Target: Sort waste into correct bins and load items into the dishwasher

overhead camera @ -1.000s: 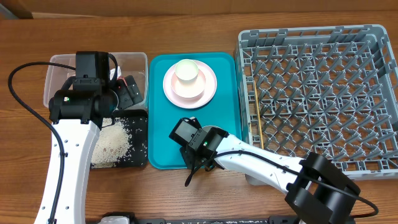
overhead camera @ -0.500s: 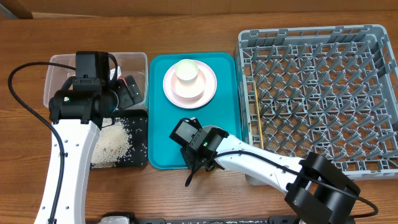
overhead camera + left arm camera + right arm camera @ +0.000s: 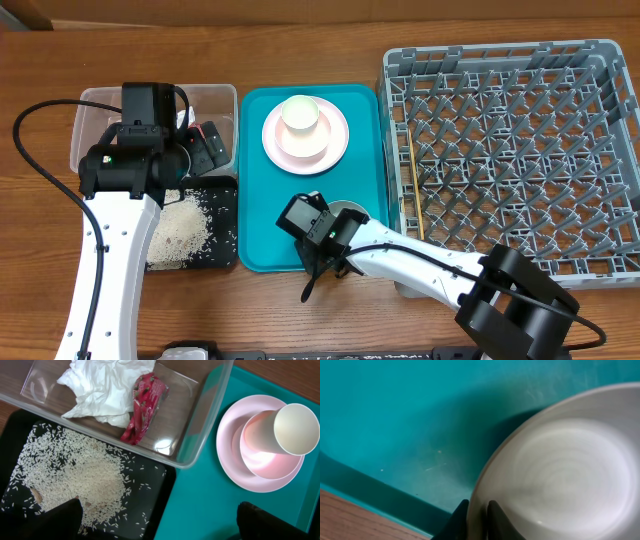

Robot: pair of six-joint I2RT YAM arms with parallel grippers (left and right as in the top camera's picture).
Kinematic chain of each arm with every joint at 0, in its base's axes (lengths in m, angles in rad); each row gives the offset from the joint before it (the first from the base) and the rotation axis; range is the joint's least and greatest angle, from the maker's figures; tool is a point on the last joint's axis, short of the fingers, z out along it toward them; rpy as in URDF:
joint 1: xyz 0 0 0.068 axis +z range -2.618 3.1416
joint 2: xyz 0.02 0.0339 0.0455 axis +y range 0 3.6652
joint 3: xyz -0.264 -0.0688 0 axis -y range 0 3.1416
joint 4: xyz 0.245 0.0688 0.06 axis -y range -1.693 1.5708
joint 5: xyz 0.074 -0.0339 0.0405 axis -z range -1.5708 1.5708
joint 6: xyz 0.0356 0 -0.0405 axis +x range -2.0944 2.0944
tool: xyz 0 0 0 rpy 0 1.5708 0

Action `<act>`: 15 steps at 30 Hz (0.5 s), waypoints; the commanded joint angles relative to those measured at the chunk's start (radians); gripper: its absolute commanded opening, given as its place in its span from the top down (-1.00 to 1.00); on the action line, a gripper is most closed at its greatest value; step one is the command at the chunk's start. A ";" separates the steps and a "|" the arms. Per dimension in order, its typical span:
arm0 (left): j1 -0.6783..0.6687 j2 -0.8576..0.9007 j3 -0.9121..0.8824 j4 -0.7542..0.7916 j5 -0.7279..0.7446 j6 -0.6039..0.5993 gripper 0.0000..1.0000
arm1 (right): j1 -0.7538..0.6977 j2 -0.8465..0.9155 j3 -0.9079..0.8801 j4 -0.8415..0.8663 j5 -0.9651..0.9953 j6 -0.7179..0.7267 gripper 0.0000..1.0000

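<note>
Pinching white bowl (image 3: 560, 460) rim w/ right gripper (image 3: 477, 521), jaws clamped on it | bowl body ahead-right of jaws, on teal tray (image 3: 395, 420) | I'd lift slow, level, so rim can't slip | left gripper (image 3: 160, 520) jaws wide apart, empty

You have one clear tub (image 3: 95, 120), one black tray (image 3: 226, 225), one teal tray (image 3: 265, 190) and one grey dish rack (image 3: 510, 160). Count one pink plate (image 3: 275, 140), one white cup (image 3: 300, 112), one white bowl (image 3: 570, 475), one napkin (image 3: 105, 387) and one red wrapper (image 3: 145, 407). The rice grains (image 3: 85, 480) are beyond counting, and the chopsticks (image 3: 414, 185) read as one or two.
</note>
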 commanded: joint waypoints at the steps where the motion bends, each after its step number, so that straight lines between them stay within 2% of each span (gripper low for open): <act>1: 0.004 -0.001 0.014 0.001 -0.002 0.002 -1.00 | -0.001 -0.001 -0.006 0.013 0.016 -0.002 0.76; 6: 0.004 -0.001 0.014 0.001 -0.002 0.002 -1.00 | -0.001 -0.001 0.001 0.022 0.015 0.006 0.92; 15: 0.004 -0.001 0.014 0.001 -0.002 0.002 -1.00 | -0.037 -0.069 0.132 -0.034 -0.161 0.004 0.93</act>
